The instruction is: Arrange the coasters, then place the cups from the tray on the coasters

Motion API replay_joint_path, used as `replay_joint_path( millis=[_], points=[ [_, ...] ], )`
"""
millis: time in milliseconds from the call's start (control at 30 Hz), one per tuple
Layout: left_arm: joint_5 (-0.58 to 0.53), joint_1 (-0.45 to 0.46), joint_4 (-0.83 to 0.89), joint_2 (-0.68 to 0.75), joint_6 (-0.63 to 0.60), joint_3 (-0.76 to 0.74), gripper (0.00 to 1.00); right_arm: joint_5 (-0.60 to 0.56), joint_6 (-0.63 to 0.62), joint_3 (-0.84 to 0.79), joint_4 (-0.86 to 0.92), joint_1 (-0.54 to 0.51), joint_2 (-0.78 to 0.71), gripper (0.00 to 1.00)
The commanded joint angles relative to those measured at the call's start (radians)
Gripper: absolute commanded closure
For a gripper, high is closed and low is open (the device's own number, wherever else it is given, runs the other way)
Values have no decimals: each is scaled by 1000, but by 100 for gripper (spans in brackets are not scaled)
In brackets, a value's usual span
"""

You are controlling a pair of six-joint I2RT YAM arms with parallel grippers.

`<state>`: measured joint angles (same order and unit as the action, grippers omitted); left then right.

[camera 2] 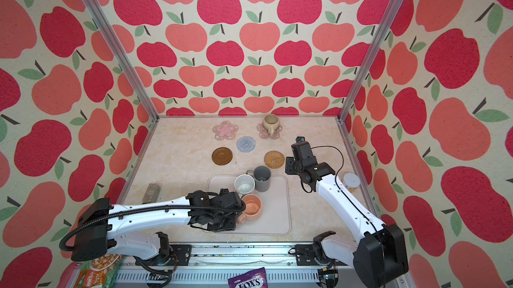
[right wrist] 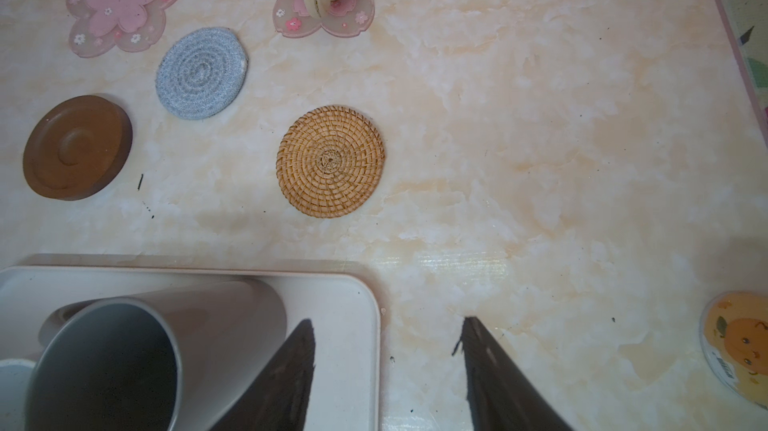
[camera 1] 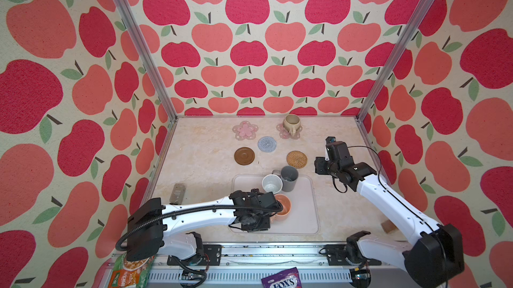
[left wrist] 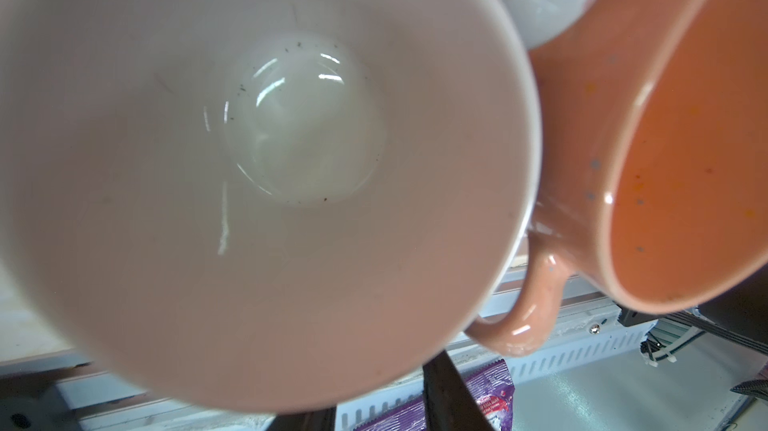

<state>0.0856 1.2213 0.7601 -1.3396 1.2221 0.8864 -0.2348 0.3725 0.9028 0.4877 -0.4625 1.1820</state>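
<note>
- Five coasters lie spread apart on the far half of the table: a pink flower coaster (camera 1: 245, 130), a blue-grey round coaster (camera 1: 267, 144), a brown disc coaster (camera 1: 244, 156), a rattan coaster (camera 1: 296, 159) and a second flower coaster (camera 1: 281, 131). I judge the arranging finished, as the gaps leave room for a cup on each.
- The beige-olive cup (camera 1: 291, 124) stands upright on the second flower coaster, so one of five is placed.
- The tray (camera 1: 304, 213) sits near my edge. The white cup (camera 1: 272, 183) and dark grey cup (camera 1: 289, 178) stand side by side at its far rim, with the peach cup (camera 1: 283, 206) nearer. All look empty.
- My left gripper (camera 1: 255, 217) hangs over the tray's left part, beside the peach cup.
- Its wrist camera is filled by the lavender-grey cup (left wrist: 270, 159), showing only a white inside, empty but for dark specks.
- The fingertips vanish behind that cup's rim, so I cannot tell whether they clamp it. I judge it the next cup to go.
- My right gripper (right wrist: 388, 321) hovers over bare table off the tray's far right corner. Its fingers are spread with nothing between them. I judge it is parked clear of the left arm's work.
</note>
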Motion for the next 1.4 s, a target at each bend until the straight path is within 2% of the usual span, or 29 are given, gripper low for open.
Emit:
replay_joint_path(
  millis=[0, 200, 467, 633, 800, 967, 1133, 1367],
  points=[
    [-84, -9, 94, 48, 87, -37, 65, 10, 5, -17, 17, 5, -19, 41],
    [-112, -24, 148, 129, 49, -77, 65, 7, 4, -14, 28, 6, -16, 41],
    [-115, -103, 193, 285, -42, -141, 65, -2, 8, -15, 43, 6, -20, 41],
    [-96, -128, 171, 297, -105, -168, 65, -1, 19, -18, 46, 5, -20, 41],
    [-115, -79, 173, 320, -122, -133, 65, -5, 22, -20, 52, 5, -26, 41],
    [-89, -36, 131, 366, -122, -140, 65, -5, 29, -18, 48, 6, -22, 40],
    [-70, 8, 80, 323, -154, -138, 64, 3, 35, -17, 43, 5, -15, 40],
    [-38, 15, 11, 179, -188, -99, 64, -3, 37, -22, 39, 4, -20, 40]
  ],
)
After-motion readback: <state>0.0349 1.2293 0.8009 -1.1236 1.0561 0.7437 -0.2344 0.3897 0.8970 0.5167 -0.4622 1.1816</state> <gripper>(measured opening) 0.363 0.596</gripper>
